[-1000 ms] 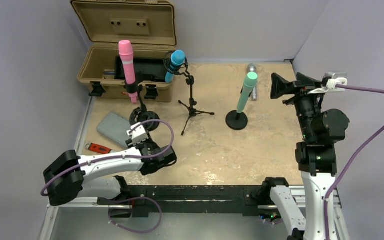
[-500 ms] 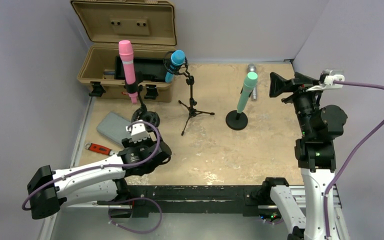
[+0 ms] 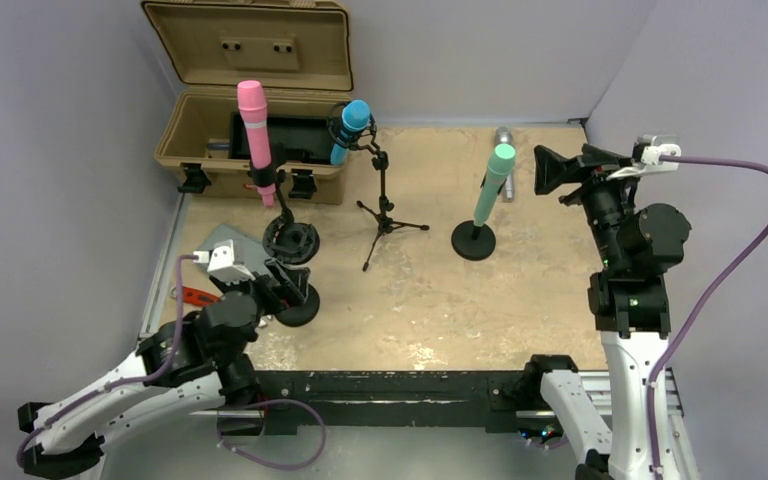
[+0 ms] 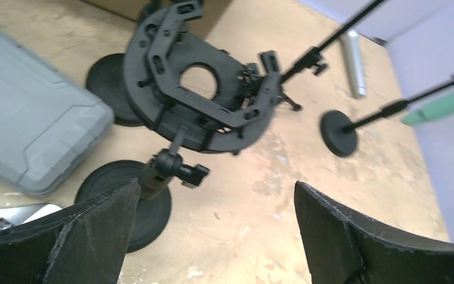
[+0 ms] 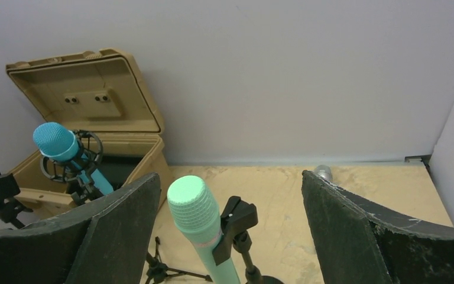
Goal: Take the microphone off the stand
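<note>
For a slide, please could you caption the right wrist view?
Open right gripper frames the green microphone on its stand.

Beige table point(image 3: 520, 290), open tan case point(image 3: 245, 45) (back left), grey box point(image 4: 23, 130), red tool point(image 3: 188, 295), silver microphone point(image 4: 353, 62), round-based stand point(image 3: 473, 240)

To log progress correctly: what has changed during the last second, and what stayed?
The left gripper, open, rose and turned, uncovering the round base of the empty shock-mount stand. The right gripper, also open, edged slightly left toward the green microphone. Nothing was grasped or released. The green microphone, pink microphone and blue microphone stayed on their stands.
</note>
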Controlling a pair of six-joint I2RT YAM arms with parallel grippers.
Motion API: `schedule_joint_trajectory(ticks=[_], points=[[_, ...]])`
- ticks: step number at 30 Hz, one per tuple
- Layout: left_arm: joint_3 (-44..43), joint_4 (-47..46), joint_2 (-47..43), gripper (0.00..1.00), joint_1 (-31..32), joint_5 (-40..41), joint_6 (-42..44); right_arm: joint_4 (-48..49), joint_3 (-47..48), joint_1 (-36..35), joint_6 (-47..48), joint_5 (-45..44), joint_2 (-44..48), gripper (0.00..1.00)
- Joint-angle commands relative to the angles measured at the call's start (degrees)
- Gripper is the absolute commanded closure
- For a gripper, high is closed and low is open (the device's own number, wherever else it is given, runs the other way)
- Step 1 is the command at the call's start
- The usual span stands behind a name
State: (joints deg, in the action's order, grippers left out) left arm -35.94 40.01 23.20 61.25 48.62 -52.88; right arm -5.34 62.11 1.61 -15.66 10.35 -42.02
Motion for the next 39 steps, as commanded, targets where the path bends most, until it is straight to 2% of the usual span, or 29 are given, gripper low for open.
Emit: schedule_joint_trajectory(ticks=[1, 4, 8, 10, 13, 16, 19, 21, 27, 30, 33, 36, 39], points=[[-0.15, -7.04, -6.89, 0.0, 0.25, -11.46, 14.98, -0.15, 1.14, -0.02, -0.71, 4.9, -0.8, 0.12], [-2.41, -12.0, -9.7, 0.0, 0.27, -18.16, 23.53, -4.47, 3.37, -0.09, 0.06, 8.88, -4.61, 0.12], [-9.45, -15.14, -7.26, 0.0, 0.27, -26.07, 32.21, -9.26, 6.95, -1.88, 0.61, 5.02, -8.99, 0.12], [-13.93, -15.9, -3.18, 0.0, 0.27, -29.63, 35.73, -10.97, 8.78, -6.64, -0.01, 0.02, -10.44, 0.12], [-20.46, -18.24, 2.85, 0.0, 0.27, -33.96, 40.78, -15.63, 12.74, -16.27, -2.14, -12.77, -14.76, 0.13], [-25.66, -21.27, 9.16, 0.0, 0.27, -37.11, 44.5, -19.35, 15.19, -22.68, -4.52, -23.82, -19.08, 0.13], [-31.27, -23.09, 15.92, 0.0, 0.27, -40.74, 46.91, -19.83, 15.46, -24.98, -5.28, -30.61, -20.25, 0.13], [-34.73, -24.0, 19.8, 0.0, 0.27, -43.88, 48.12, -20.19, 16.06, -25.85, -4.93, -31.99, -20.86, 0.14], [-38.99, -23.28, 26.86, 0.0, -0.08, -49.01, 49.92, -23.62, 17.0, -29.23, -5.27, -39.08, -22.08, 0.19], [-36.31, -22.72, 26.13, 0.0, -0.08, -50.54, 50.56, -23.89, 15.88, -30.11, -4.87, -40.49, -21.14, 0.28], [-32.4, -24.05, 24.2, 0.0, -0.08, -49.65, 50.55, -22.49, 14.26, -30.48, -3.03, -37.4, -20.21, 0.41], [-30.4, -25.34, 23.22, 0.0, -0.08, -49.24, 50.69, -21.38, 13.78, -30.75, 0.18, -33.53, -19.39, 0.57], [-29.99, -24.93, 23.62, 0.0, -0.08, -51.13, 51.43, -20.58, 14.39, -30.87, 5.52, -25.59, -17.79, 0.78]])
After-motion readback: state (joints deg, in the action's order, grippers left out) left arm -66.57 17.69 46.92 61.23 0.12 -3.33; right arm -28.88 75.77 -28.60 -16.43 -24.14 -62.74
